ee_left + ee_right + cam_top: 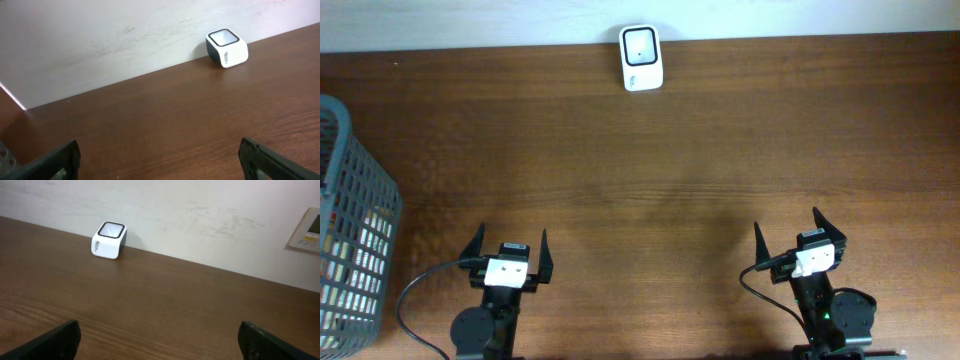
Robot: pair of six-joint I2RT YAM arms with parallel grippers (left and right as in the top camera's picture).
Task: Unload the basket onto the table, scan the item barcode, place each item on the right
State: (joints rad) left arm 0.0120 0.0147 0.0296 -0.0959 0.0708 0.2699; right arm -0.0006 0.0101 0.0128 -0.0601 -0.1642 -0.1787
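A small white barcode scanner [641, 58] with a dark window on top stands at the table's far edge by the wall; it also shows in the left wrist view [227, 48] and the right wrist view [109, 240]. My left gripper [510, 243] rests open near the front left, nothing between its fingers [62, 159]. My right gripper [800, 231] sits open near the front right, its fingers [260, 341] wide apart over bare wood. The item with a barcode lies among the goods in the grey basket [350, 225]; I cannot pick it out.
The grey mesh basket holding several packaged goods stands at the table's left edge. A white wall [100, 40] runs along the back of the brown wooden table [650, 180]. A wall panel [307, 230] shows at the right in the right wrist view.
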